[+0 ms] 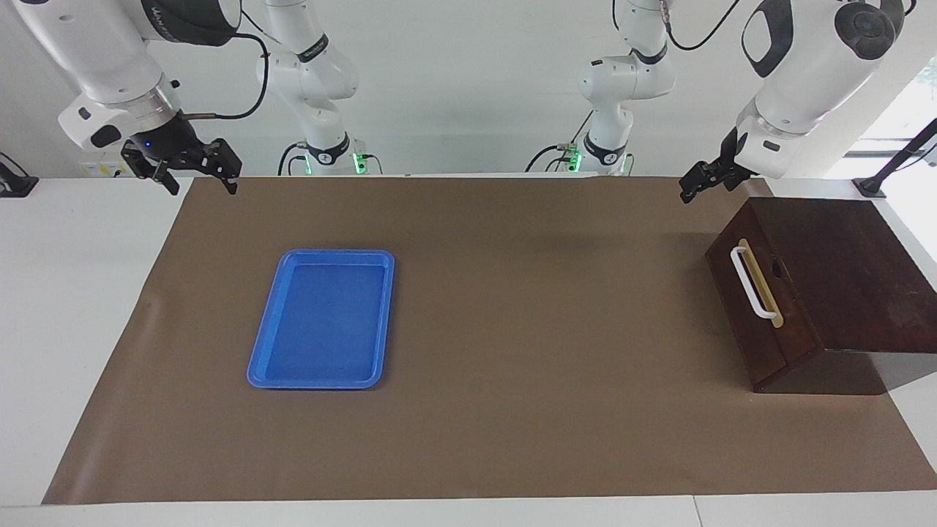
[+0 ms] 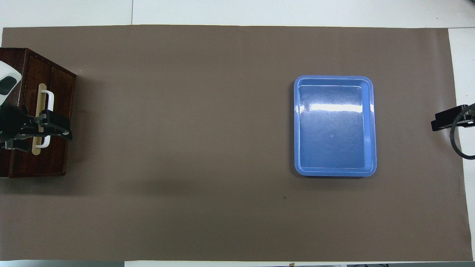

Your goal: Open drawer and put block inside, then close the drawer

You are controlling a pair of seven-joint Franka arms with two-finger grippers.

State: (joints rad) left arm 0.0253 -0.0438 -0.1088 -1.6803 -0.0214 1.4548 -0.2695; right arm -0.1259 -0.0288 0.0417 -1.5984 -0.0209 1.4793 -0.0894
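Observation:
The dark reddish-brown drawer (image 1: 798, 322) stands shut at the left arm's end of the table, its white bar handle (image 1: 749, 282) facing the table's middle. It also shows in the overhead view (image 2: 59, 92). The yellow block is not in view anywhere. My left gripper (image 1: 695, 187) hangs open and empty in the air over the drawer's corner nearest the robots, and over the handle in the overhead view (image 2: 48, 141). My right gripper (image 1: 201, 179) is open and empty, raised over the middle of the brown mat's edge at the right arm's end; only part of it (image 2: 445, 119) shows from above.
An empty blue plastic tray (image 1: 322, 377) lies on the brown mat (image 1: 527, 329) toward the right arm's end; it also shows in the overhead view (image 2: 334, 171). White table surface borders the mat.

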